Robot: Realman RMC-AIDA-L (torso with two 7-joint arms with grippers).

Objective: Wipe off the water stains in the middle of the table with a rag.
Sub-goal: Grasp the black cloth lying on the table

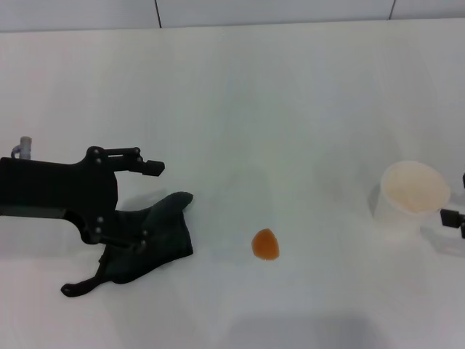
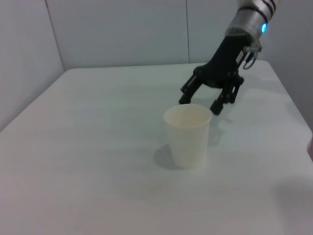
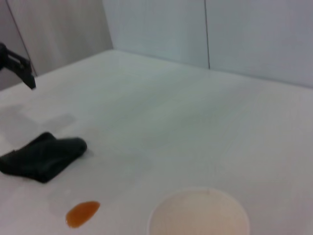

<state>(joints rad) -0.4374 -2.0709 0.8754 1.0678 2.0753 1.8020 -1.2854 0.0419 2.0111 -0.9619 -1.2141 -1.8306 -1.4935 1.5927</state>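
Observation:
The dark grey rag lies crumpled on the white table at the left; it also shows in the right wrist view. My left gripper is open and hovers just above the rag's left part, holding nothing; one of its fingers shows in the air over the rag. The water stain is a small orange blob to the right of the rag, apart from it, also in the right wrist view. My right gripper is open and empty, close to the right of the cup.
A whitish translucent cup stands upright at the right, also in the left wrist view and the right wrist view. A grey wall runs along the table's far edge.

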